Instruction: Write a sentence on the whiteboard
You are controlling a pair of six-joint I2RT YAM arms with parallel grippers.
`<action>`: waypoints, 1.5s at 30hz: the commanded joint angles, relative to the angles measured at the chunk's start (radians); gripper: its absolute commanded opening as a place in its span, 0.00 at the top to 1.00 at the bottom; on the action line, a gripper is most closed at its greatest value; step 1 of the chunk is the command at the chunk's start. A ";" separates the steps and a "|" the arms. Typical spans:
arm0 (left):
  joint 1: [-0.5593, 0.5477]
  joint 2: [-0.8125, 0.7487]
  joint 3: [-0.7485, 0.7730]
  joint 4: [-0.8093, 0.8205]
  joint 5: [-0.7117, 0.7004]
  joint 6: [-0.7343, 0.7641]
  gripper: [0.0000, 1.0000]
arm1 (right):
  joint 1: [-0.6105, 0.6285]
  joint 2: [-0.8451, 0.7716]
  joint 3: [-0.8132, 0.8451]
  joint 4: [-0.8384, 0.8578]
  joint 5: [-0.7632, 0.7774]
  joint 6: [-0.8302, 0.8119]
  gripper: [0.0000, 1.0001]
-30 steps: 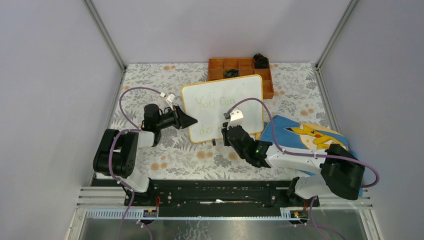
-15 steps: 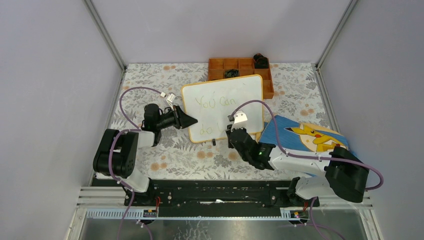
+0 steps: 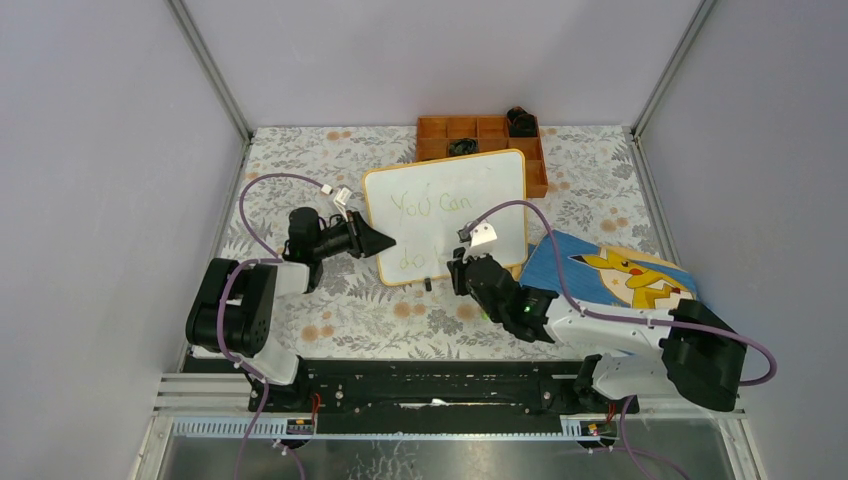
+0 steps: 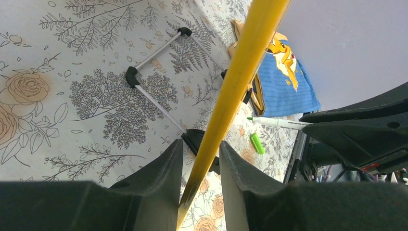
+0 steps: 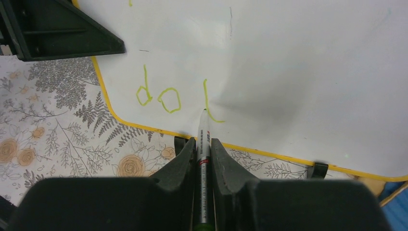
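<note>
As top view shows, whiteboard (image 3: 490, 180): sentence (image 3: 432, 205) faint.
right tool (image 5: 203, 142): clenched on marker (image 5: 204, 126), tip just off board, clear only from wrist view.
left tool (image 4: 199, 147): grasping whiteboard edge.

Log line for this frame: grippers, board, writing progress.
left gripper: shut on whiteboard edge | right gripper: shut on marker, tip just off board | sentence: "You can do" plus one started stroke

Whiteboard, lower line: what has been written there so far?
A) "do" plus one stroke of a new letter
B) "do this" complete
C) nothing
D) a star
A: the whiteboard shows green "do" and one hooked stroke, with the marker tip at it.
</note>
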 commanded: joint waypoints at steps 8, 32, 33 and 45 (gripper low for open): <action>-0.008 -0.020 0.024 -0.012 -0.011 0.034 0.60 | -0.001 0.073 0.060 0.095 -0.025 0.006 1.00; -0.010 -0.020 0.027 -0.024 -0.013 0.038 0.60 | -0.025 0.059 0.036 0.040 0.094 0.033 1.00; -0.010 -0.019 0.027 -0.025 -0.013 0.038 0.60 | -0.026 0.054 0.032 0.039 0.098 0.033 1.00; -0.016 -0.026 0.026 -0.030 -0.014 0.044 0.61 | -0.033 -0.054 -0.020 0.083 0.049 0.011 1.00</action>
